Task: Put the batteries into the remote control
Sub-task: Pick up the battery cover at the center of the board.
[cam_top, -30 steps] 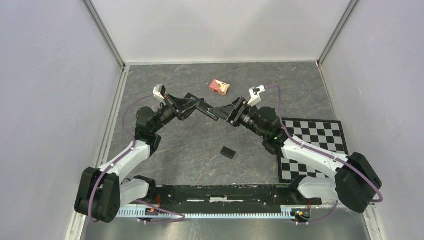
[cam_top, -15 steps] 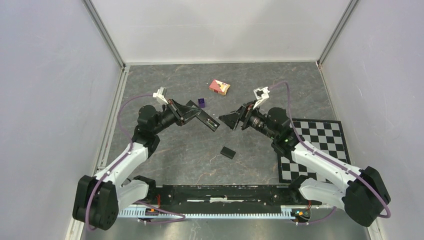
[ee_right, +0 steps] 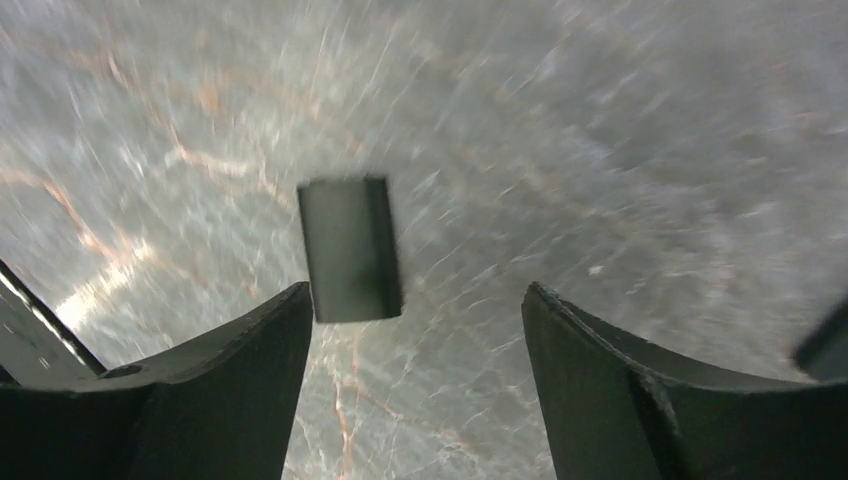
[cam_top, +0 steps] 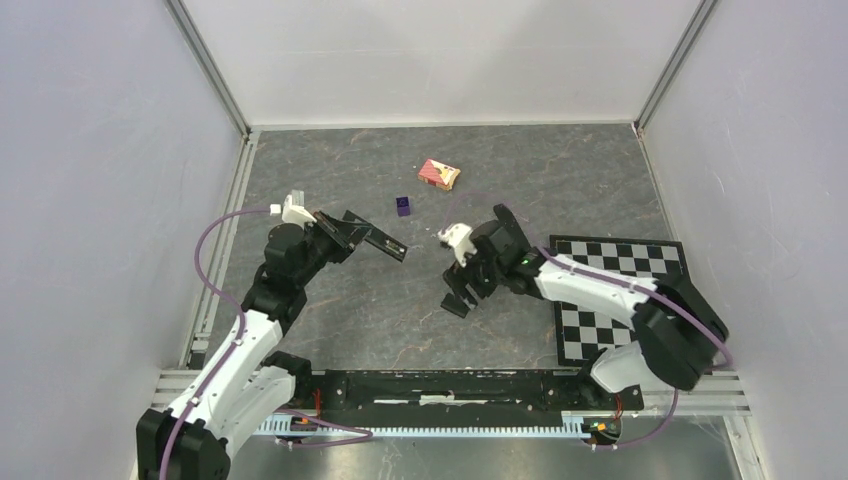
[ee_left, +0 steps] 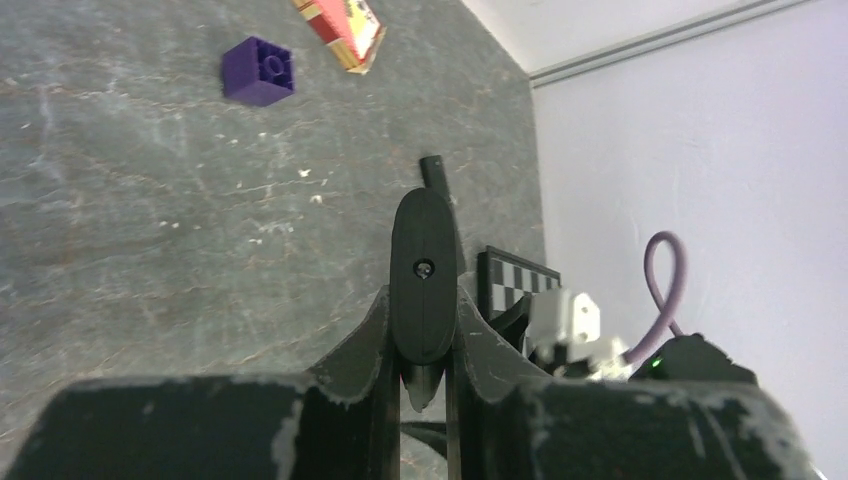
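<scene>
My left gripper (cam_top: 347,229) is shut on the remote control (cam_top: 384,244), a slim black bar held above the table and pointing right. In the left wrist view the remote (ee_left: 423,265) shows end-on, clamped between the fingers of the left gripper (ee_left: 423,305). My right gripper (cam_top: 463,287) is open and empty, low over a small flat black rectangular piece (cam_top: 455,307). In the right wrist view that piece (ee_right: 350,250) lies on the table just ahead of the right gripper's (ee_right: 415,300) left finger. Batteries are in view in the open compartment at the remote's right end.
A red-and-white box (cam_top: 439,174) lies at the back centre and a small purple cube (cam_top: 403,207) sits in front of it; both show in the left wrist view (ee_left: 340,25) (ee_left: 258,70). A checkerboard mat (cam_top: 620,290) covers the right side. Grey walls enclose the table.
The right gripper left the remote's end and swung down and to the front to hover over the small black piece. The left gripper drew back to the left with the remote in it.
</scene>
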